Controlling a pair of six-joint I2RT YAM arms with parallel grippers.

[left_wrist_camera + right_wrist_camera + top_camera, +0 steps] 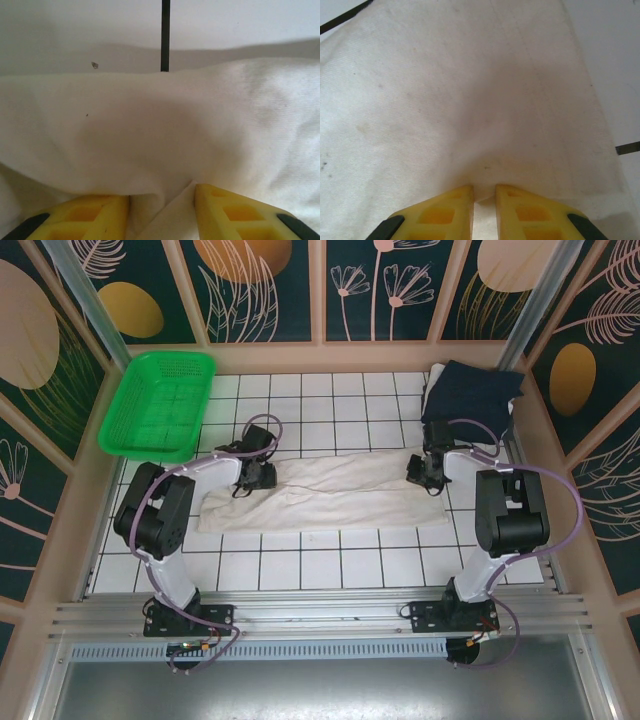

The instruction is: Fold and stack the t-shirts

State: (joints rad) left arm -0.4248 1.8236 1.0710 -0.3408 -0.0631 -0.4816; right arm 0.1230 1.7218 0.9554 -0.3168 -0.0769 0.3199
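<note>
On the worktop (320, 565) the cream t-shirt (330, 492) lies as a long folded strip. The left claw (162, 200) stands partly open at one end, and the right claw (484, 192) pinches the other. Next, probably: fold it in half, then stack it on the navy t-shirt (470, 390) at the far right.

A cream t-shirt (330, 492) in a long flat strip at centre; navy t-shirt (472, 392) heaped far right.

Free tiles (330, 565) nearside of cream shirt (330, 492)
</note>
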